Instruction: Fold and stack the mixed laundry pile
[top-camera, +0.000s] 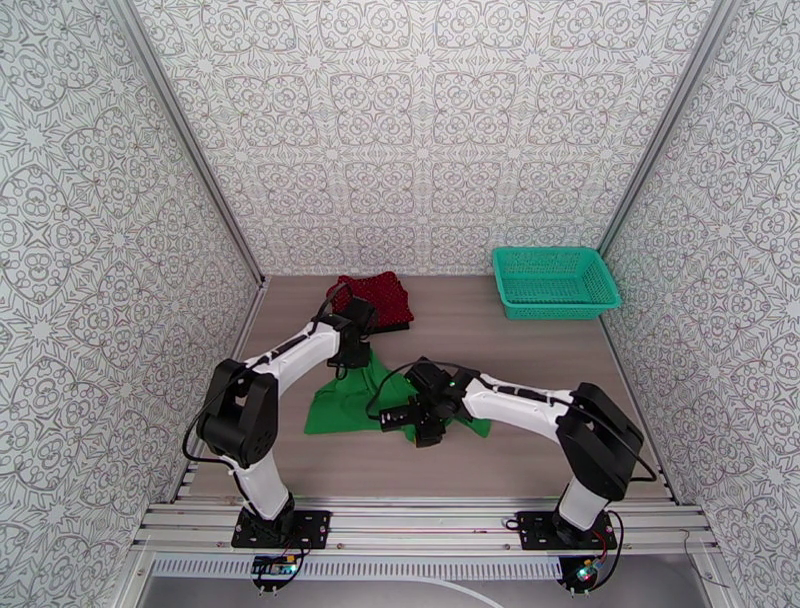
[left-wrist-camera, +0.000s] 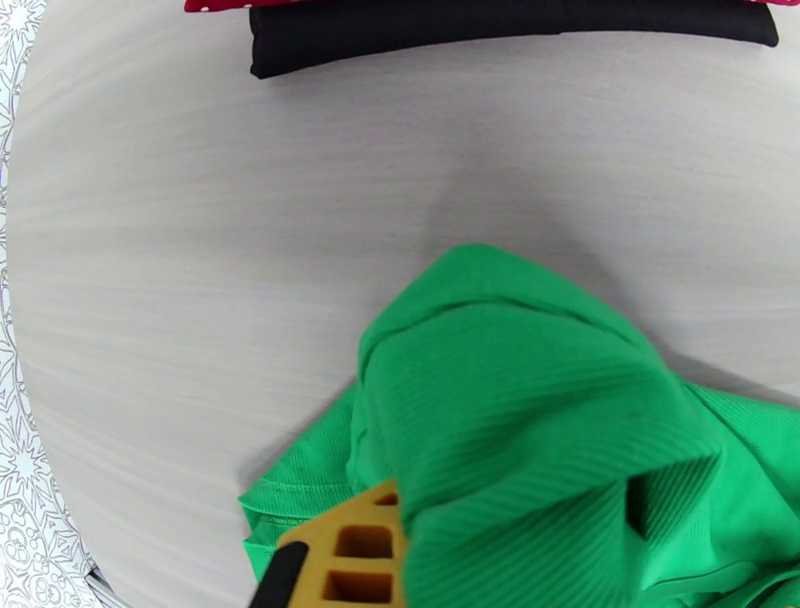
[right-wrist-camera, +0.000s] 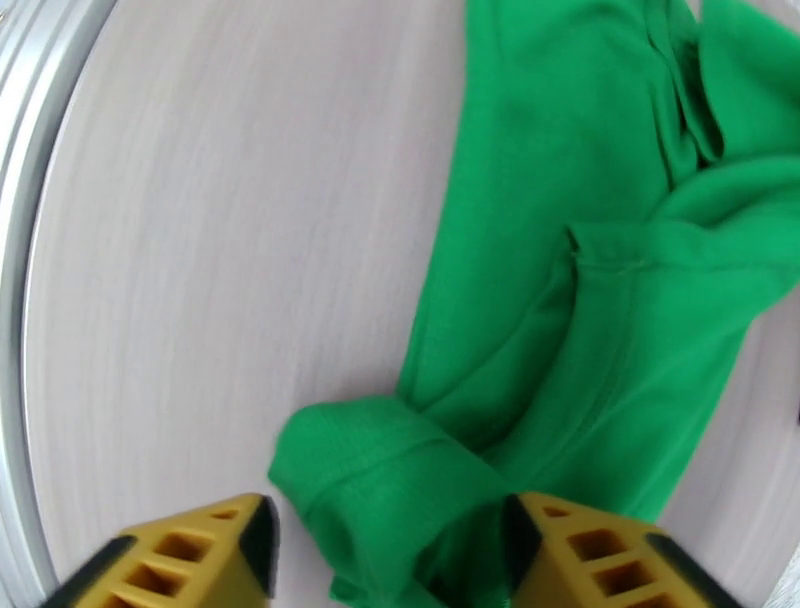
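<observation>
The bright green garment (top-camera: 338, 408) lies crumpled at the middle of the table. My left gripper (top-camera: 352, 348) is shut on its far tip, and the cloth (left-wrist-camera: 540, 420) bunches up over one yellow finger (left-wrist-camera: 345, 550). My right gripper (right-wrist-camera: 390, 535) is low at the garment's near right side. Its yellow fingers (right-wrist-camera: 195, 560) stand apart with a rolled fold of green cloth (right-wrist-camera: 385, 470) between them, not clamped. The dark red dotted garment (top-camera: 375, 293) lies folded on top of the black garment (top-camera: 398, 325) at the back left. The black garment's edge (left-wrist-camera: 500, 35) also shows in the left wrist view.
A teal mesh basket (top-camera: 555, 282) stands at the back right. Patterned walls close in the table on three sides. The metal rail (top-camera: 420, 520) with both arm bases runs along the near edge. Bare tabletop (top-camera: 540, 350) lies right of the green garment.
</observation>
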